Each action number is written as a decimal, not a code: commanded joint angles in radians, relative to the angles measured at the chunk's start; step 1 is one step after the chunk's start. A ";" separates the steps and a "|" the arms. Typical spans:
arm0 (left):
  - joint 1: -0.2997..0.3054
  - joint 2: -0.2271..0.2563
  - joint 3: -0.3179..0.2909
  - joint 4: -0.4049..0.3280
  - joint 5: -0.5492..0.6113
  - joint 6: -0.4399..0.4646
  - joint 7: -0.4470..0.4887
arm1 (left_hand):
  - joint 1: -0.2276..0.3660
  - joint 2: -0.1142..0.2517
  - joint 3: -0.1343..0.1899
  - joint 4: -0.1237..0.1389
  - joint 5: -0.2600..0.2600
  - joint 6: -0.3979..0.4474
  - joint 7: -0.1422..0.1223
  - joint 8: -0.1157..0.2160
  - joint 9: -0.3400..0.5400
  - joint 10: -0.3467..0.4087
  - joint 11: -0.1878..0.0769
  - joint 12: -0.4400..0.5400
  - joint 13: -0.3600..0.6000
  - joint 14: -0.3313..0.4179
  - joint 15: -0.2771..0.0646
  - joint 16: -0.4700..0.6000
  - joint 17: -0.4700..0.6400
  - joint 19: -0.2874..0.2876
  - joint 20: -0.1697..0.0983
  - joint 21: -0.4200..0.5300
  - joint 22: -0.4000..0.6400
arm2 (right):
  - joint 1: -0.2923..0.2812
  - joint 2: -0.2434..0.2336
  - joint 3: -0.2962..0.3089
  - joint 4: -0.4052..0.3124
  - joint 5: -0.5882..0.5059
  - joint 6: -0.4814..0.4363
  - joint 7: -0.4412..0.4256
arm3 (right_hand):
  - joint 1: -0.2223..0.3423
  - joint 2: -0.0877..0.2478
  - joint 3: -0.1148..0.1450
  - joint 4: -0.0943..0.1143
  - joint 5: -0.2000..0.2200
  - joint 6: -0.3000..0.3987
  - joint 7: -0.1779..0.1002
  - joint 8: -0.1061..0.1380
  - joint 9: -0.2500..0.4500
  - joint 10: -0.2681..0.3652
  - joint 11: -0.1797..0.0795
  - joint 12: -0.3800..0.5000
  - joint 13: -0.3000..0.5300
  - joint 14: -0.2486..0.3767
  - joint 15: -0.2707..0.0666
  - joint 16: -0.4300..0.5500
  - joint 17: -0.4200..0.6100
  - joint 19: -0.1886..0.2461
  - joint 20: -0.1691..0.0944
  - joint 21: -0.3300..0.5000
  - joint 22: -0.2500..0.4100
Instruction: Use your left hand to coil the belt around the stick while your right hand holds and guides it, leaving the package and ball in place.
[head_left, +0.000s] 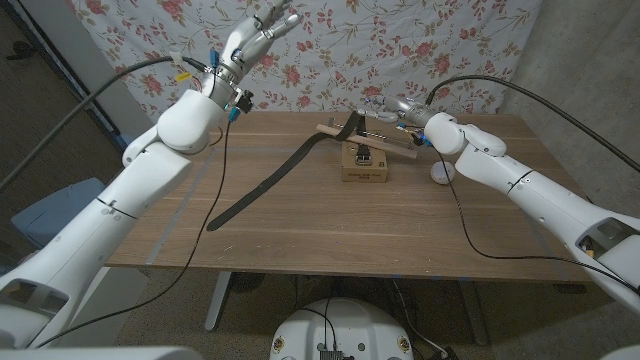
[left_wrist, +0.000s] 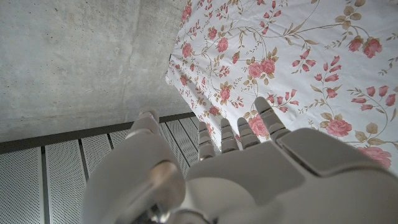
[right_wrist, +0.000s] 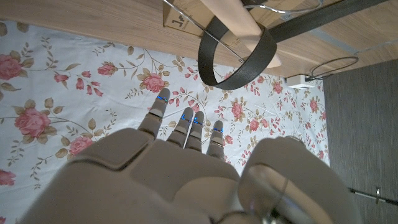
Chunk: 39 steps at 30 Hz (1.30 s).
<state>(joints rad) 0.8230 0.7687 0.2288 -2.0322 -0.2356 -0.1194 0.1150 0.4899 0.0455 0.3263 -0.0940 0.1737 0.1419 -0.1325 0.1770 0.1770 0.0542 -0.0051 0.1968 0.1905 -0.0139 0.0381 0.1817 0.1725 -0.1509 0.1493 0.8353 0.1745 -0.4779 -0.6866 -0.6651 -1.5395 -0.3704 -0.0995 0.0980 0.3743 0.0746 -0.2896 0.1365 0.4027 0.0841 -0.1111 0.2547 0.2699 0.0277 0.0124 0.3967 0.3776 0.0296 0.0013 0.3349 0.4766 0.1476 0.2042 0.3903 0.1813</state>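
Left hand (head_left: 262, 32) raised, fingers spread, holding nothing; right hand (head_left: 393, 108) by the stick (head_left: 340, 133), not gripping it
Coiling begun: belt (head_left: 270, 185) loops once; next, left hand must descend to its trailing length

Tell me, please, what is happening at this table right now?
A two-armed robot is partway through wrapping a black belt around a wooden stick that lies across a small cardboard package. One loop sits on the stick and the belt's long tail trails over the table. The left hand is raised high, open and holding nothing. The right hand is at the stick's far end; it is not gripping it. A white ball sits beside the package.
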 joint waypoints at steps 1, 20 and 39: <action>0.032 -0.004 -0.004 -0.010 -0.014 0.034 0.025 | -0.013 0.008 -0.001 0.003 0.000 -0.004 -0.008 0.004 0.001 -0.002 -0.008 0.005 0.002 0.003 0.014 0.008 0.004 -0.003 0.026 -0.008 0.006 | -0.009 0.049 0.056 0.166 0.282 0.281 -0.045 | 0.022 0.024 0.016 -0.007 0.003 0.014 -0.006 -0.008 -0.007 -0.006 0.000 -0.014 -0.014 -0.013 -0.001 -0.013 -0.016 -0.003 -0.008 -0.008 0.000; 0.108 -0.003 -0.014 0.009 -0.039 0.046 0.060 | -0.038 0.017 -0.005 0.009 0.000 -0.001 -0.003 0.007 0.001 0.018 -0.007 0.015 0.002 0.044 0.035 0.023 0.008 -0.002 0.050 -0.020 0.008 | -0.001 0.211 0.135 0.501 0.670 0.675 0.080 | 0.086 0.044 0.043 -0.045 -0.013 0.044 0.014 -0.012 -0.034 0.035 0.026 -0.043 -0.060 0.023 -0.008 -0.035 -0.078 0.051 -0.042 -0.011 -0.001; 0.152 0.017 0.000 0.004 -0.051 0.069 0.063 | -0.054 0.026 -0.005 0.012 0.000 -0.011 0.006 0.004 0.001 0.032 0.004 0.021 0.004 0.055 0.047 0.025 0.012 -0.007 0.060 -0.034 0.009 | -0.031 0.305 0.207 0.579 0.856 0.754 0.121 | 0.103 0.028 0.041 -0.060 -0.032 0.069 0.027 -0.018 -0.050 0.067 0.060 -0.064 -0.094 0.020 0.034 -0.066 -0.125 0.013 -0.043 -0.048 -0.001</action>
<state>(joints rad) 0.9434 0.7761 0.2222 -2.0140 -0.2854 -0.0748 0.1632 0.4423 0.0689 0.3194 -0.0869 0.1738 0.1336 -0.1303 0.1770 0.1770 0.0759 -0.0017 0.2113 0.1930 0.0379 0.0822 0.2006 0.1794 -0.1558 0.2038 0.8053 0.1794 -0.4847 -0.4269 -0.4976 -0.9837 0.4089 0.6087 0.2370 0.4766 0.1073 -0.2440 0.0810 0.3788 0.1452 -0.0823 0.2408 0.2213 0.0825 0.0618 0.3396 0.2888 0.0474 0.0205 0.2764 0.3591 0.1904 0.1481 0.3578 0.1793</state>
